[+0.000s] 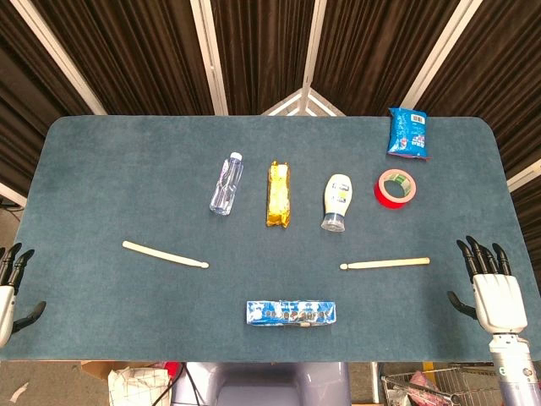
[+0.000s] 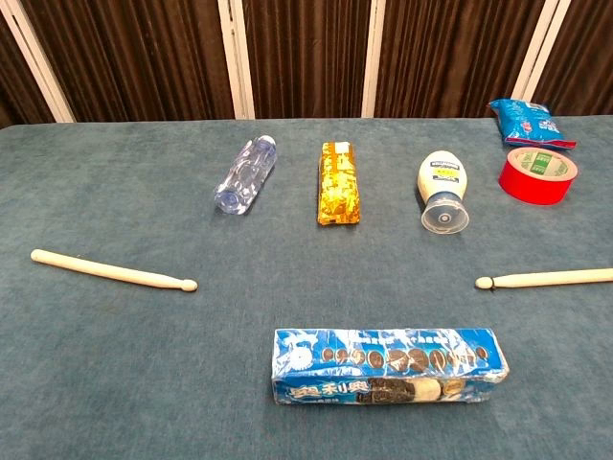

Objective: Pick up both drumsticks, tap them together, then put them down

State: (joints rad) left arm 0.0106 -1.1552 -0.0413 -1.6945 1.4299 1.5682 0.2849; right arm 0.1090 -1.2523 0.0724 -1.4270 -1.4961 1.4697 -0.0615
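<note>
Two pale tapered wooden drumsticks, left stick and right stick, flat on blue felt desk, left hand and right hand at edges, fingers spread, empty

The left hand was cut off by the left edge of the head view, so only part of its fingers was seen, well left of the left drumstick. Neither hand was caught in the chest view. There, the butt of the right drumstick was clipped by the right edge, but the blue snack bag beyond the red tape roll was not cropped. The fine print on the cookie pack was too small to be read. In the chest view, the counter was cut off on every side but the far one.
</note>
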